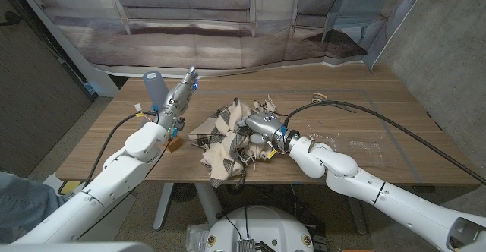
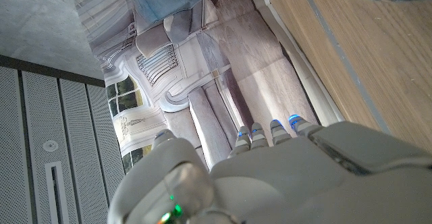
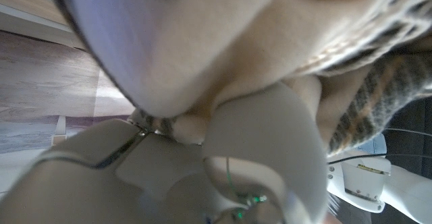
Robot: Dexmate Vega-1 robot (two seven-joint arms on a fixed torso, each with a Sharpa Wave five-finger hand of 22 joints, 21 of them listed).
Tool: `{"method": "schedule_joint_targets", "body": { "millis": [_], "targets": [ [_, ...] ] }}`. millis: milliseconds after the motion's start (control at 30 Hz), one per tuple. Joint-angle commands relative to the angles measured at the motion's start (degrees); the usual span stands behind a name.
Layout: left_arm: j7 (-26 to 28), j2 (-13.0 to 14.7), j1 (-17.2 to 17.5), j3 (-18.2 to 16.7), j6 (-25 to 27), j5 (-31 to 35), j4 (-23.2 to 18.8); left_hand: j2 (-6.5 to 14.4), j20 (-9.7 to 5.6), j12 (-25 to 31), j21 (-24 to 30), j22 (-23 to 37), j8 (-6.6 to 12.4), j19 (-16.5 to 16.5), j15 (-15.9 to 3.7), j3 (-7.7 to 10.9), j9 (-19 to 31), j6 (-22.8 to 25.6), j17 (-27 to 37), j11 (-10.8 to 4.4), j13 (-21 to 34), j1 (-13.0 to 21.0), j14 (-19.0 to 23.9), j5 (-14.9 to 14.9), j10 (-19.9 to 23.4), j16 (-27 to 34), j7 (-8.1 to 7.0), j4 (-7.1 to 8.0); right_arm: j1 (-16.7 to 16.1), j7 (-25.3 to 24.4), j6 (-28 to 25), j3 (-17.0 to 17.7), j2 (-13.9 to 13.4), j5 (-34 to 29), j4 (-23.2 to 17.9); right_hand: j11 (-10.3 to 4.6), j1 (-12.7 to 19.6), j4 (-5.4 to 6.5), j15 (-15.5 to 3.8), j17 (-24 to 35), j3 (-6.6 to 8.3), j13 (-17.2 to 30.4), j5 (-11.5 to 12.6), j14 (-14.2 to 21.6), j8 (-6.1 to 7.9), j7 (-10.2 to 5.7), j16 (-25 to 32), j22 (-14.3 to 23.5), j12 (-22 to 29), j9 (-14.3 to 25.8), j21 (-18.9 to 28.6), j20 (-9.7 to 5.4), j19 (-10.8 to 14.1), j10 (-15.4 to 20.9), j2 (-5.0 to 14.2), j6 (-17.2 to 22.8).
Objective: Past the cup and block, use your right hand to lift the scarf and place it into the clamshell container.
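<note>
A: Is any writing or label to be read?

B: None can be made out. The cup [image 1: 154,89] at the far left is plain blue-grey, and the small brown block [image 1: 175,143] carries no legible mark.

A: What is seen from left to right?

B: The cup stands upright on the surface [image 1: 380,100], just behind the left hand [image 1: 179,100]. That hand is raised beside it, fingers stretched out straight and together, with nothing held; in the left wrist view its fingertips [image 2: 258,133] are pointed at the printed backdrop [image 2: 175,55]. The block lies near the front edge, close under the left forearm.

A: And the scarf?

B: The scarf [image 1: 224,142], beige with a dark check, is bunched at the middle of the surface, and one end is draped over the front edge. The right hand [image 1: 262,127] is buried in its folds and is clenched on the cloth; in the right wrist view beige fabric [image 3: 223,42] is pressed right against the hand [image 3: 256,150].

A: What is found further right?

B: A pair of scissors [image 1: 320,98] lies beyond the right arm, with a dark cable [image 1: 395,127] running past it. The clear clamshell [image 1: 353,144] lies open near the right front, well apart from the scarf and partly crossed by the right arm.

A: What stands in the way?

B: The cup and block are to the left of the scarf, not between it and the clamshell.
</note>
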Motion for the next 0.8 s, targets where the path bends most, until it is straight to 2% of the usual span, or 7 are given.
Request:
{"method": "schedule_joint_targets", "body": {
  "millis": [33,800],
  "targets": [
    [-0.2,0.1,-0.4,0.1,-0.2,0.0,0.2,0.1,0.33,0.1,0.1,0.3,-0.02,-6.1,0.04,-0.36,0.3,0.1,0.1,0.28,0.2,0.8,0.2,-0.1,0.1,0.0,0.06,0.14,-1.3,-2.6,0.5,1.8,-0.7,1.2,-1.9,-0.12,3.4,0.08,-8.81,0.7,0.15,0.8,-0.2,3.8,0.66,0.03,0.7,0.4,0.3,0.5,1.1,-2.46,0.2,0.7,2.44,0.8],
    [0.1,0.6,1.0,-1.0,-0.9,-0.1,-0.7,0.2,0.34,0.1,0.2,0.3,-0.06,-6.1,-0.07,-0.6,0.3,0.1,0.1,0.25,0.2,0.9,0.1,-0.1,0.1,-0.1,0.01,0.19,-1.9,-2.5,2.2,3.9,-1.6,0.8,-5.7,-0.02,5.2,0.43,-8.71,3.6,0.23,4.1,-0.6,6.0,1.04,0.11,1.5,1.1,0.2,0.7,5.7,-2.53,-0.5,2.2,2.84,2.3]
  ]
}}
